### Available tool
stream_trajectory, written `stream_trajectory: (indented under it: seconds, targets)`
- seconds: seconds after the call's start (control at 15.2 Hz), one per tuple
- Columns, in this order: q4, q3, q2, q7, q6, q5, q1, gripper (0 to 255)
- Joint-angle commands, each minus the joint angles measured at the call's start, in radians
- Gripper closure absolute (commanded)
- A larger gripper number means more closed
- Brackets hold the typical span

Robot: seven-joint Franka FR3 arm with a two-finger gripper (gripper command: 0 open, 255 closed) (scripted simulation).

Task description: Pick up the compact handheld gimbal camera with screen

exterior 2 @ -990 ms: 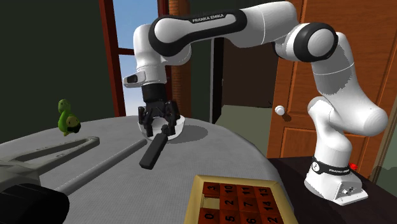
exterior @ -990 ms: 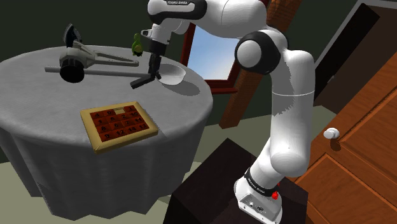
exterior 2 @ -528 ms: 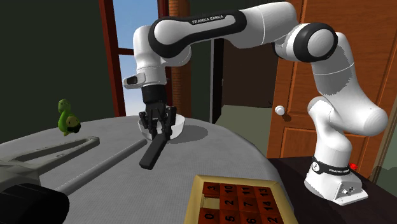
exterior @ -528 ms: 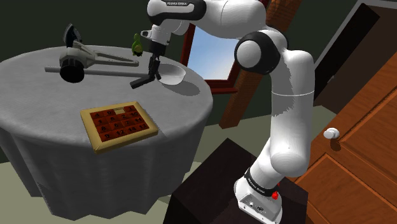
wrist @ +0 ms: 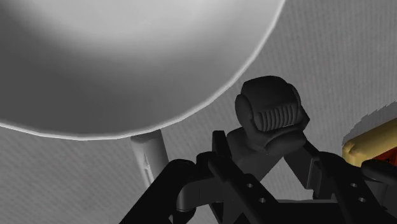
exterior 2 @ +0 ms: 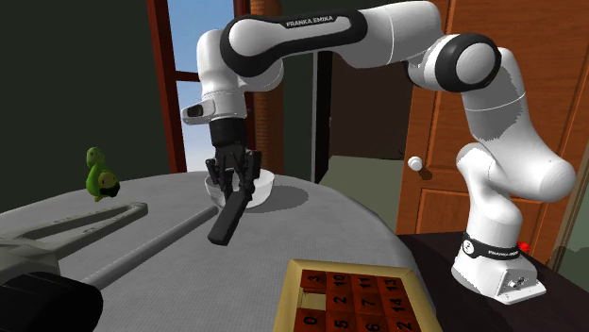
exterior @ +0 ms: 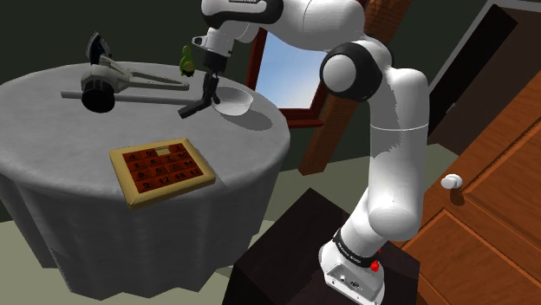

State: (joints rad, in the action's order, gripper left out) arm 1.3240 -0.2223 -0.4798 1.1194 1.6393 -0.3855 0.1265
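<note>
- The black, slim, stick-shaped gimbal camera [exterior 2: 226, 219] hangs tilted below the all-black two-finger gripper [exterior 2: 234, 187], over the grey cloth-covered round table [exterior: 52, 147] and just beside the plain white round bowl [exterior: 235, 101].
- The fingers are clenched on the camera's upper end. In the wrist view they clasp it just under its ribbed, rounded head [wrist: 271, 109].
- The screen cannot be made out in any view. The gripper [wrist: 264, 151] hides the handle in the wrist view.
- It cannot be told whether the camera's lower end [exterior: 192, 108] touches the cloth.
- The bowl [wrist: 127, 63] is smooth and shallow. It is cut off by the frame in the wrist view.
- A flat rectangular puzzle tray [exterior: 162, 171] lies nearer the table edge, with a pale wooden frame and dark red numbered tiles. It is cut off in the second exterior view [exterior 2: 359, 297].
- A grey long-handled tool with a black rounded head [exterior: 104, 85] lies well apart. Its exact kind is hard to make out.
- A small green figure [exterior 2: 98, 174] stands near the far rim.
- A brown panelled door with a white knob [exterior: 451, 182] stands beyond the stand.
</note>
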Motion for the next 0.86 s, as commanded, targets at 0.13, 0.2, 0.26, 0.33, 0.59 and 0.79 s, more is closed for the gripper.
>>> stream_trajectory:
  seconds: [0.13,0.2,0.26,0.33,0.59,0.79]
  targets:
    - [-0.055,0.0,-0.001,-0.015,-0.052,0.001,-0.005,255]
    - [-0.07,0.0,-0.002,-0.018,-0.065,0.002,-0.007,255]
    - [-0.085,0.0,-0.003,-0.022,-0.078,0.002,-0.009,255]
    - [-0.1,0.0,-0.005,-0.026,-0.092,0.001,-0.01,255]
    - [-0.169,0.001,-0.015,-0.042,-0.148,0.0,-0.019,255]
    - [-0.191,0.001,-0.019,-0.047,-0.165,-0.001,-0.021,255]
